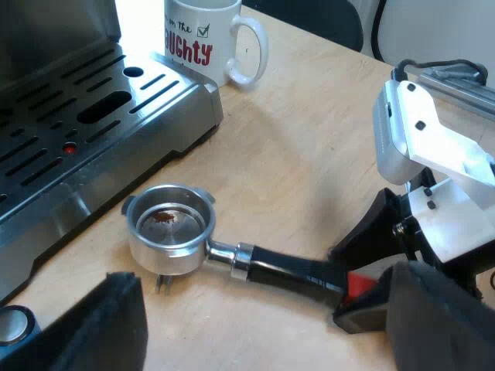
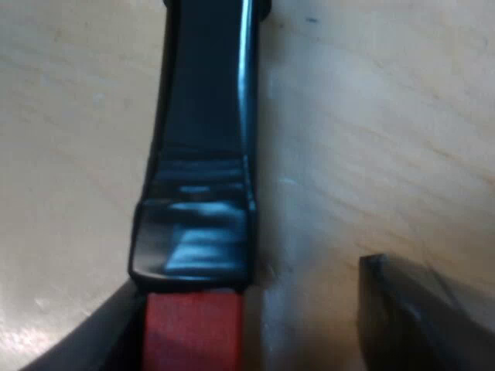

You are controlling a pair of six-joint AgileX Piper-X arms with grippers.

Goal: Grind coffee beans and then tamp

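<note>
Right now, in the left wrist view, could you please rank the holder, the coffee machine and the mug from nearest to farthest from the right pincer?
1. Holder: its red handle end lies between the right pincer's fingers.
2. Coffee machine: its tray corner lies beyond the holder's basket.
3. Mug: farthest, past the machine's corner.

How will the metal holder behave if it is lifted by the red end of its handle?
Probably head-heavy: the metal holder keeps its steel bulk far from the red end, so it may droop. The handle looks glossy, so it could slip in the jaws. Pushed, its lugs should stop it rolling.
</note>
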